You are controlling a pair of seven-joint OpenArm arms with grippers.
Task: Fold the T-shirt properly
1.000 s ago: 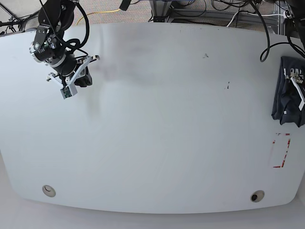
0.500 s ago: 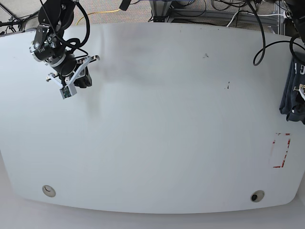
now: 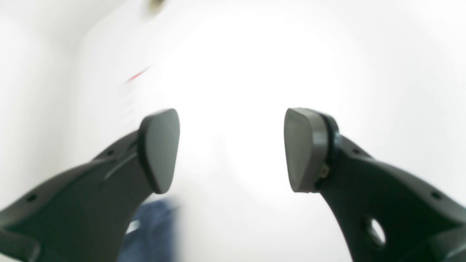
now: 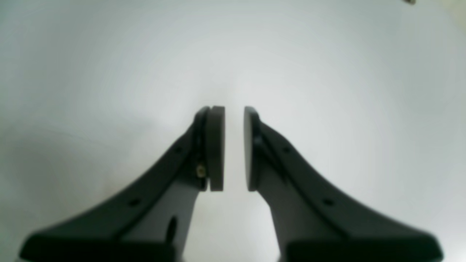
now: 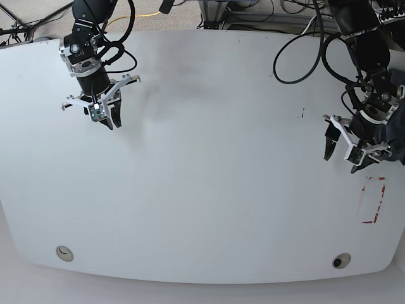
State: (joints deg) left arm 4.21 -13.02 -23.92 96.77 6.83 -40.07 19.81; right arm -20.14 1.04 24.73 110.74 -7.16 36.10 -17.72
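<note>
The T-shirt is a bunched dark navy heap at the table's far right edge, partly behind my left arm. A blurred blue piece of the T-shirt shows low in the left wrist view, below the left finger. My left gripper hangs over the table just left of the heap. This left gripper is open wide and holds nothing. My right gripper points down over the far left of the table. The right gripper has only a slim gap between its pads and nothing in it.
A red tape rectangle marks the table near the right edge, seen as a red streak from the left wrist. Two round holes sit by the front edge. Cables loop behind the table.
My left arm has swung into view from the right, off the T-shirt, its gripper open. The T-shirt has shifted further right. The right arm moved a little right and turned its gripper downward.
</note>
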